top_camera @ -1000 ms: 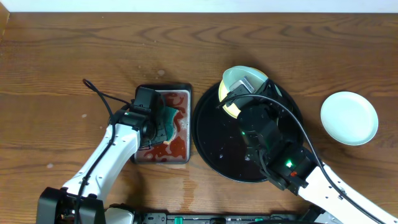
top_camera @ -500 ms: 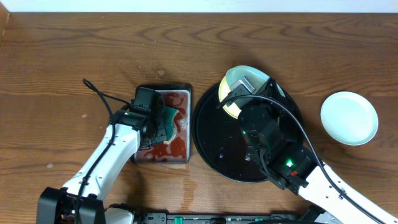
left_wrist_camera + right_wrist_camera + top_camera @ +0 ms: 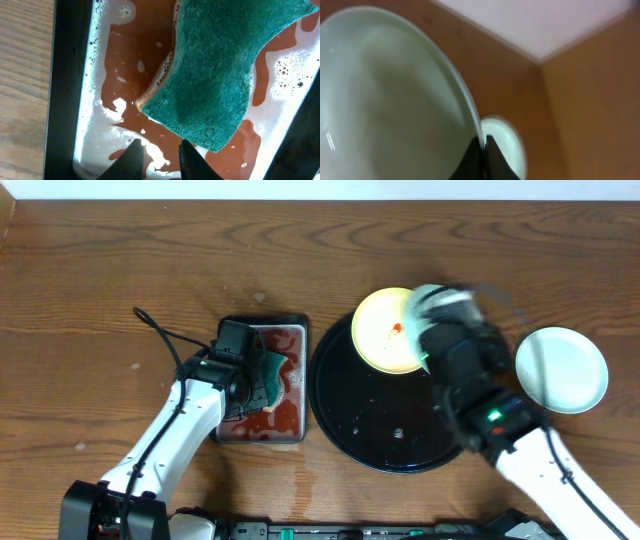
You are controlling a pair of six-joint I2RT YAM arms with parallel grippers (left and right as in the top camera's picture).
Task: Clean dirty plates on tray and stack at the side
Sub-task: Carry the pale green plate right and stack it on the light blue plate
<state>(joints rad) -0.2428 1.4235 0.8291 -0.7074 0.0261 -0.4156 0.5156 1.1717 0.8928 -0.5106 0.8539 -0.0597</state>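
Overhead: the round, glossy black tray (image 3: 345,425) sits on the wood-grain table (image 3: 100,270). A pale yellow plate (image 3: 380,345) lies flat on the tray's far part, with a small red smear (image 3: 397,330) near its middle. The right gripper (image 3: 445,315), motion-blurred, holds a mint plate (image 3: 425,295) tilted above the tray's far right rim. A second mint plate (image 3: 562,370) lies flat on the table, right of the tray. The left gripper (image 3: 258,370) is over a small rectangular metal tray (image 3: 305,380), at a green sponge (image 3: 272,375).

Left wrist: the sponge (image 3: 220,70), coarse and wavy-edged, lies in thin red liquid (image 3: 135,65) edged with white foam (image 3: 100,100), inside the tray's dark rim (image 3: 67,75). The left gripper (image 3: 160,150) has its jaws a little apart, with only liquid between the tips. The sponge lies just beyond them.

Right wrist: the right gripper (image 3: 481,152) pinches the smooth rim of the mint plate (image 3: 385,100), jaws closed on it. The second mint plate (image 3: 507,145) shows beyond, blurred.
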